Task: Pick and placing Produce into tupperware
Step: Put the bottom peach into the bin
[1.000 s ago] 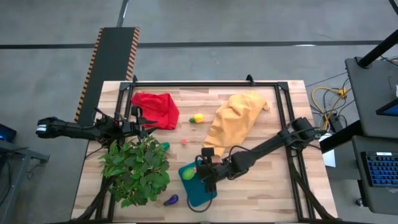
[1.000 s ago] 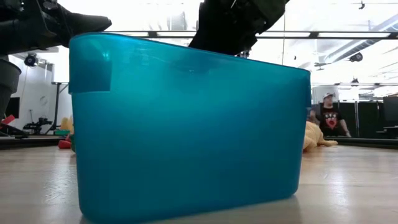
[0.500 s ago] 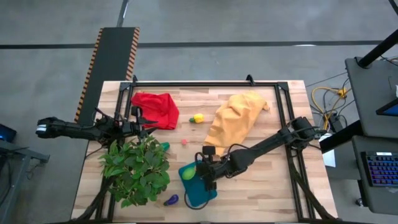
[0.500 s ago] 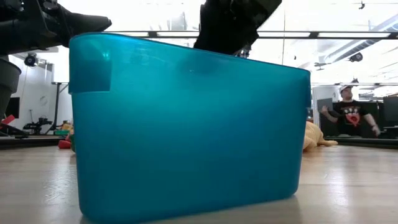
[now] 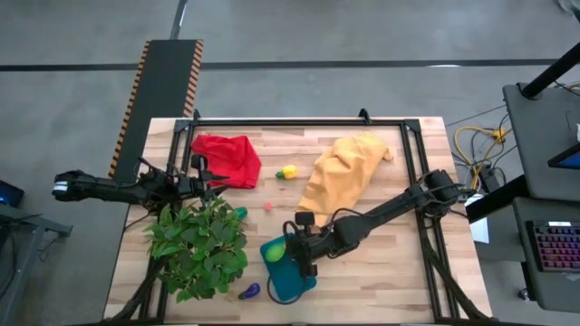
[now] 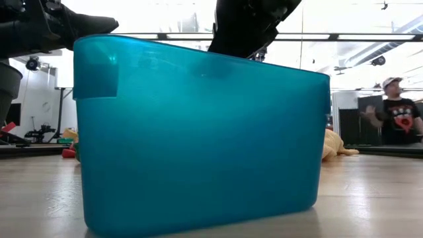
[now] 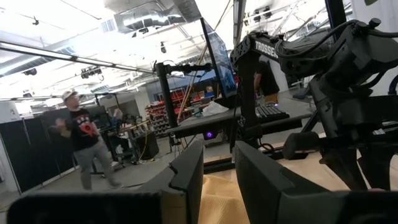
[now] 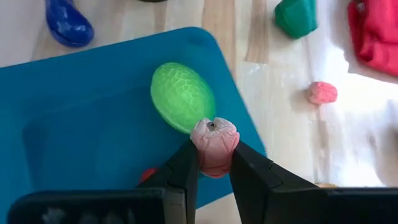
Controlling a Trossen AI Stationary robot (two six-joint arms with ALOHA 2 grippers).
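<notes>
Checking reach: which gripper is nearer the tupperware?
Right. The right gripper hangs over the tupperware, holding a pink fruit. The left gripper waits beyond the plant.

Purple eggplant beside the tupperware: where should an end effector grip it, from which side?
Probably across the rounded body of the purple eggplant, from straight above: it lies flat on the table, hemmed between the plant and the tupperware, so side approaches look crowded.

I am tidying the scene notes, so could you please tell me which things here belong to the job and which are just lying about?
Job: teal tupperware; green fruit in it; pink fruit held by right gripper; small pink piece; purple piece; yellow piece.

Lying about: leafy plant; red cloth; yellow-orange cloth.
</notes>
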